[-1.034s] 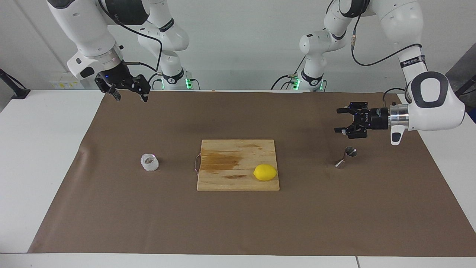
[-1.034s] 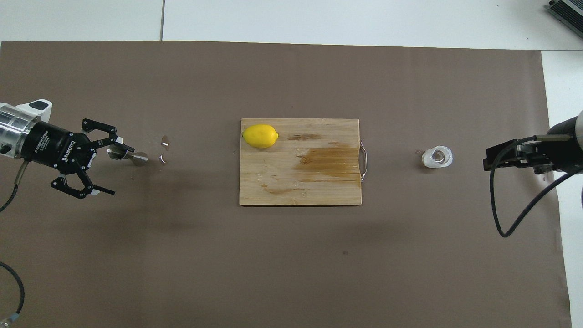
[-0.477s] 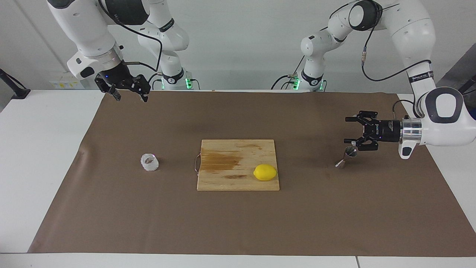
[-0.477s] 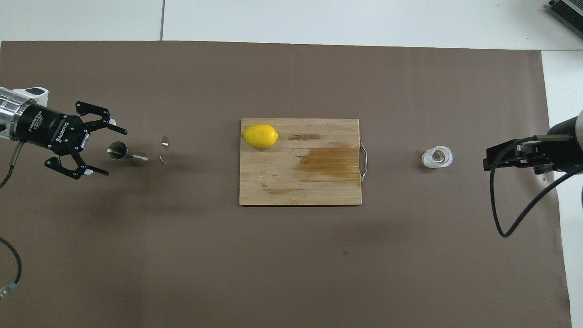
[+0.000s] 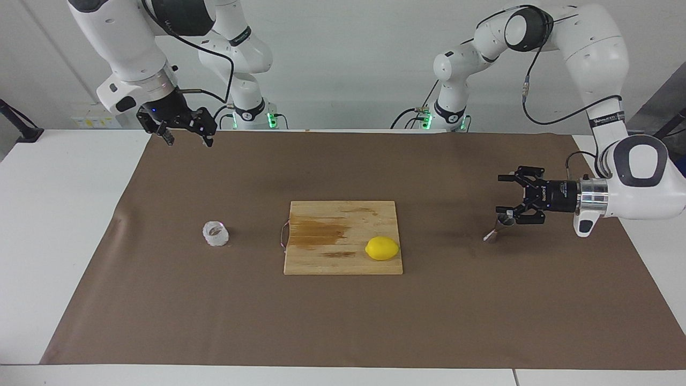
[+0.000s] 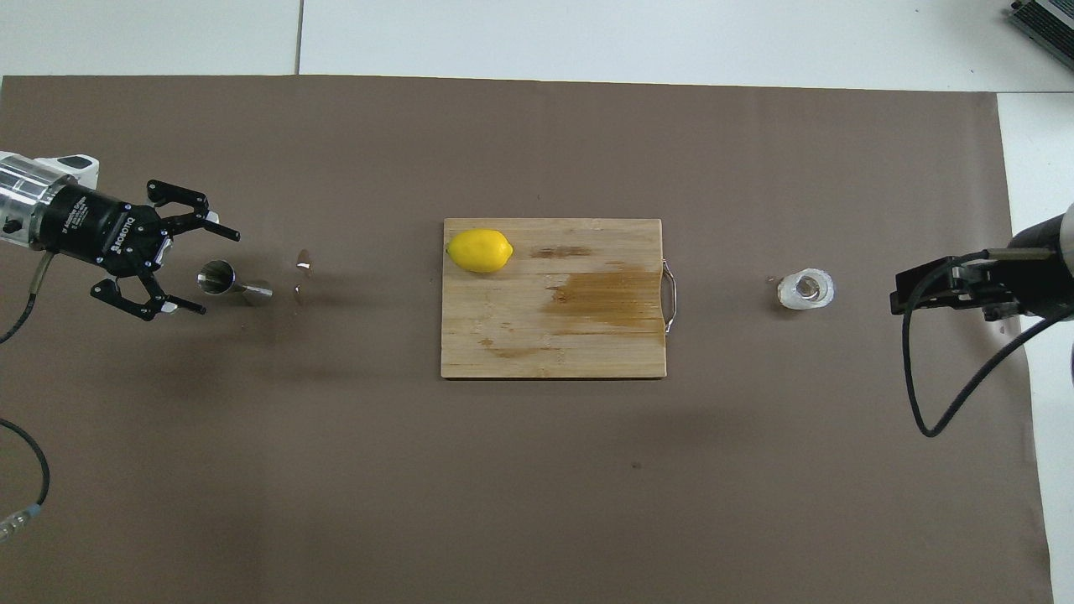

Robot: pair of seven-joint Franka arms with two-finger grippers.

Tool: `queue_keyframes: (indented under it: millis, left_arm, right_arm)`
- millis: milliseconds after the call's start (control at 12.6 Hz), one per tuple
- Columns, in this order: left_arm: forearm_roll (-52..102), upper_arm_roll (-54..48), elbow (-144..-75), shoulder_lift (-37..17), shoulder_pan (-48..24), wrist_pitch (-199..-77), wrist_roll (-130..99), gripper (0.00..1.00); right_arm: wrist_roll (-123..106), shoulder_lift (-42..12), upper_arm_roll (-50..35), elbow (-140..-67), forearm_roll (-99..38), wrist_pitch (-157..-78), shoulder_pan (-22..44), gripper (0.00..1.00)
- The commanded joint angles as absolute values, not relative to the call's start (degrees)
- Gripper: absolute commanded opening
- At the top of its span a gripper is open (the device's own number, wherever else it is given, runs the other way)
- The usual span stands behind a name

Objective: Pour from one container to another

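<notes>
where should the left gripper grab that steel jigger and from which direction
Probably the narrow waist. The jigger stands upright near the left arm's end of the mat, two cones meeting at a thin neck. The left gripper is open, turned sideways beside it, so a level approach from that end, one finger to each side of the waist, looks best; the cones would resist slipping.
</notes>
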State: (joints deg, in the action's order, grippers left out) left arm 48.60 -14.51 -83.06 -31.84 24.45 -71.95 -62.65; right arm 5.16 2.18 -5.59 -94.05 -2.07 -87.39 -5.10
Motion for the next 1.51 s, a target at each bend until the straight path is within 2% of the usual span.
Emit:
queue_keyframes:
  millis: [0, 796, 1432]
  left_arm:
    - [46.8, -18.1, -78.0, -36.9, 26.9, -69.3, -64.5, 1.0]
    - [41.6, -24.4, -70.8, -45.2, 32.1, -68.7, -68.1, 1.0]
    - [35.5, -31.6, -68.4, -51.8, 36.3, -68.7, -67.7, 1.0]
  right_arm:
    - [5.5, 2.3, -5.8, -94.1, -3.6, -87.1, -5.6, 1.0]
    - [5.5, 2.3, -5.8, -94.1, -3.6, -87.1, -5.6, 1.0]
    - [5.5, 2.3, -5.8, -94.1, -3.6, -87.1, -5.6, 1.0]
